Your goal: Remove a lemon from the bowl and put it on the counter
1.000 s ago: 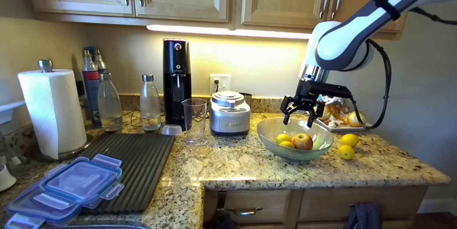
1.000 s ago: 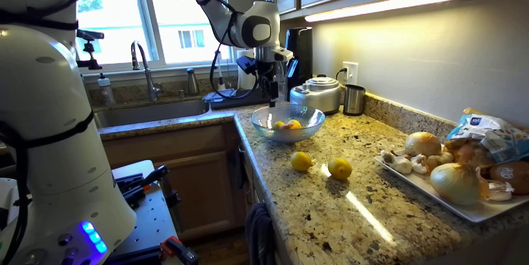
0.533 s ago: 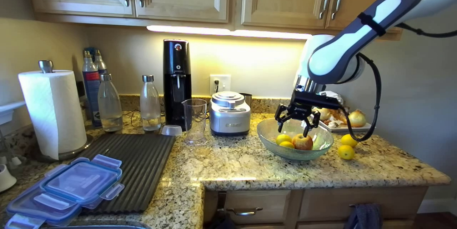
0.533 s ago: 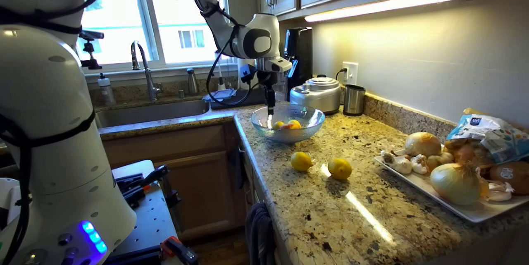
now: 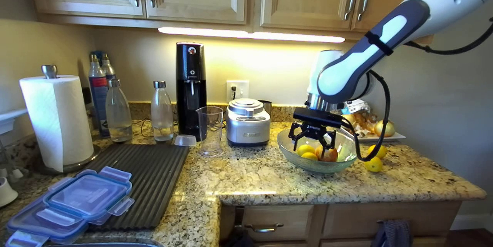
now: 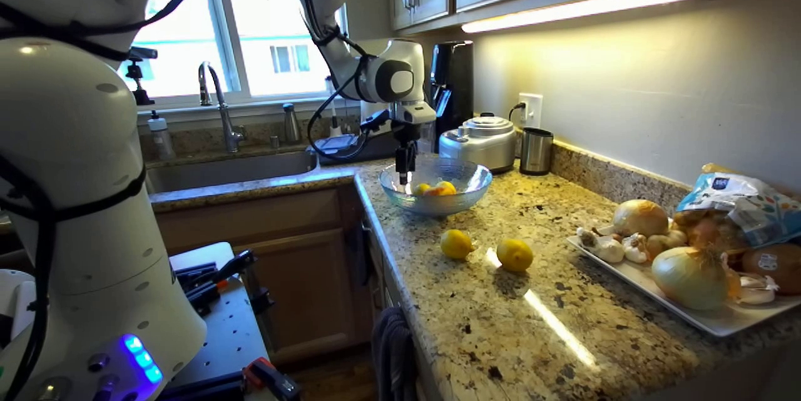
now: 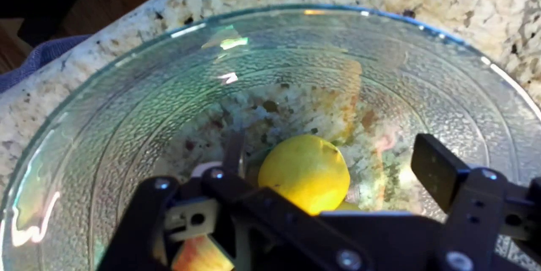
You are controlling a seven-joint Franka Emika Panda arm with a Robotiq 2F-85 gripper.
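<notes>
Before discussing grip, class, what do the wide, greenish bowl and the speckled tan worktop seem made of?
The bowl: probably glass, glossy and pebble-textured; its transparent base and glinting rim suggest it. The worktop: likely polished granite, or a lookalike; irregular flecks, bright reflections.

Paper towel roll (image 5: 56,121), tall black machine (image 5: 188,101), silver appliance (image 5: 248,128), white tray (image 6: 726,321) (onions (image 6: 689,281) and garlic (image 6: 607,249) aboard)

Bright overall. In an exterior view, a strip light (image 6: 582,7) glows higher than the bowl (image 6: 435,204), the window (image 6: 256,7) beyond the bowl is bleached white, and glare streaks the tabletop (image 6: 475,319) in front of the bowl. Drawers (image 5: 354,218) below the bowl are dim. The wrist view is slightly soft, white glints edging the bowl.
</notes>
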